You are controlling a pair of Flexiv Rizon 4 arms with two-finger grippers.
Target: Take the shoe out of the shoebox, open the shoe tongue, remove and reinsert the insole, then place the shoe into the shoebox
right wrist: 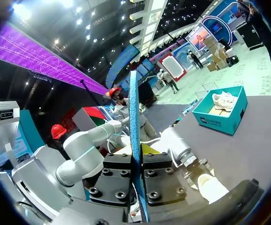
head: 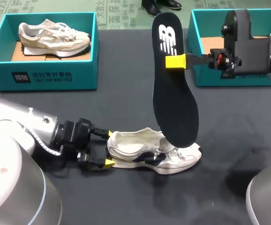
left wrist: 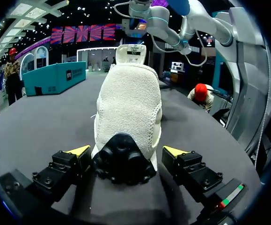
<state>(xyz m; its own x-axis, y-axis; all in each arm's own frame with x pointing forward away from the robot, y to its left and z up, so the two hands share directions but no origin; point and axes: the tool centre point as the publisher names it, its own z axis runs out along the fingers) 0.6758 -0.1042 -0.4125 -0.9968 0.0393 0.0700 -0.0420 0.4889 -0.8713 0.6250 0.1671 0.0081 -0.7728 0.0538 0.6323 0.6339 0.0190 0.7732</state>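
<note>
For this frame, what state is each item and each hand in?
White mesh sneaker: on the table, insole out.
Black foam insole: held up on end over that sneaker.
Left teal cardboard shoebox: open, beige sneaker inside.
Right teal cardboard shoebox: open, inside mostly hidden.
Left hand: shut on the white sneaker's heel.
Right hand: shut on the insole.

Bright, even light comes from overhead; the cream mesh shoe point(head: 130, 143) casts a soft shadow on the dark grey tabletop point(head: 126, 197).
</note>
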